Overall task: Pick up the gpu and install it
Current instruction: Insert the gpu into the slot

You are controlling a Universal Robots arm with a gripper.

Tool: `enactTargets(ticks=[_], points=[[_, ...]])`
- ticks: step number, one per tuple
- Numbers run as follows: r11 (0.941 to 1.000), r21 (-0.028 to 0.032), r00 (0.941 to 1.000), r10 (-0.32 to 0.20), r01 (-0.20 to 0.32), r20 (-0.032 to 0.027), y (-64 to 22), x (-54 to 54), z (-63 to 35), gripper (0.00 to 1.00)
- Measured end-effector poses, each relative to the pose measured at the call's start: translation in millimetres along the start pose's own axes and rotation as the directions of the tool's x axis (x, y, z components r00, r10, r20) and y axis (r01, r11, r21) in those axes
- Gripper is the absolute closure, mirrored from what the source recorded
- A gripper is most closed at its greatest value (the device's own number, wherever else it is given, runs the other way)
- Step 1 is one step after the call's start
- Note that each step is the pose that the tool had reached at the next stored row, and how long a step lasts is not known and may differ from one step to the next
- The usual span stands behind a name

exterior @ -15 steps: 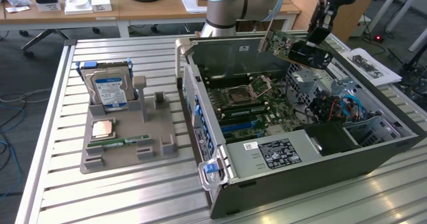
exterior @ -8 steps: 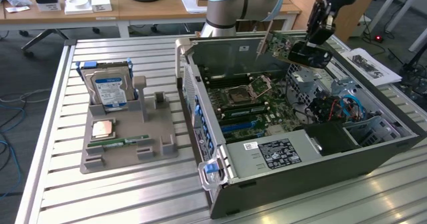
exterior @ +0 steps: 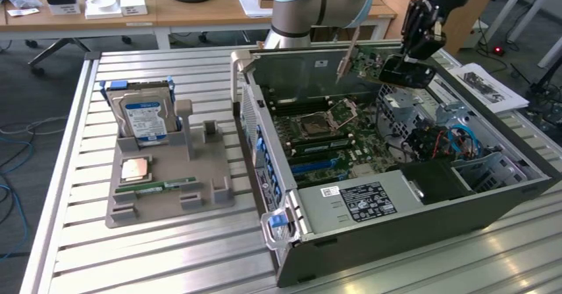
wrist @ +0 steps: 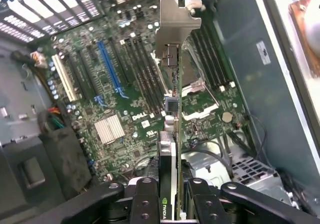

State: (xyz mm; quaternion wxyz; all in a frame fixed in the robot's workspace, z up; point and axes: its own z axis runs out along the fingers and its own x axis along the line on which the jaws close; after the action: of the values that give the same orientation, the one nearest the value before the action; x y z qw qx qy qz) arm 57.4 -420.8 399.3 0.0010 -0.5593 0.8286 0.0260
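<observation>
We see the gripper [exterior: 406,70] [wrist: 172,206] closed on the gpu [exterior: 358,60] [wrist: 178,134]. Its two black fingers [wrist: 145,201] are drawn in narrowly and press on either face of the thin card at one end. The gpu hangs in the air above the open computer case [exterior: 395,221], clear of the motherboard [exterior: 325,133] [wrist: 125,99] and seated in no slot.

In the wrist view the card shows edge-on. Its silver end bracket [wrist: 174,24] is at the end away from the fingers, and it crosses the ground between the black memory slots [wrist: 142,69] and the CPU socket [wrist: 202,97]. A long blue expansion slot [wrist: 110,67] and a small silver heatsink [wrist: 109,129] lie off to one side of it.

In the exterior view the gpu sits near the far wall of the case, with the robot arm [exterior: 316,4] rising behind it. The case lies on its side on a slatted metal table [exterior: 131,261].

Well apart, toward the exterior view's left, a grey holder [exterior: 206,195] stands on the same table. It carries a hard drive with a blue label [exterior: 145,116] set upright, a green memory stick [exterior: 167,187] and a small copper-coloured square part [exterior: 134,169].
</observation>
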Motion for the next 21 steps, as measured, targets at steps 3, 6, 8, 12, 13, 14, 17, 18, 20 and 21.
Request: enactTargets(ticks=[3,6,8,12,13,14,17,18,20,21], points=[[0.9989,-0.0015,0.9989,-0.048,0.048,-0.0020,0.0,0.0,0.5,0.73],[0.9953,-0.0031,0.9953,-0.097,0.097,-0.0039,0.0,0.0,1.1,0.73],[0.9919,-0.0042,0.9919,-0.127,0.127,-0.0051,-0.1,0.1,1.5,0.73],[0.9829,-0.0052,0.9829,-0.184,0.184,-0.0069,-0.1,0.1,2.4,0.73],[0.9810,-0.0036,0.9810,-0.194,0.194,-0.0069,-0.1,0.0,2.8,0.73],[0.9791,-0.0008,0.9791,-0.203,0.203,-0.0066,-0.1,0.1,3.2,0.73],[0.9740,0.0072,0.9740,-0.226,0.226,-0.0060,-0.2,0.1,4.2,0.73],[0.9731,0.0076,0.9731,-0.230,0.230,-0.0061,0.2,0.3,4.3,0.73],[0.9719,0.0087,0.9719,-0.235,0.235,-0.0059,1.4,0.8,4.5,0.73],[0.9712,0.0096,0.9713,-0.238,0.238,-0.0058,1.9,1.0,4.7,0.73]])
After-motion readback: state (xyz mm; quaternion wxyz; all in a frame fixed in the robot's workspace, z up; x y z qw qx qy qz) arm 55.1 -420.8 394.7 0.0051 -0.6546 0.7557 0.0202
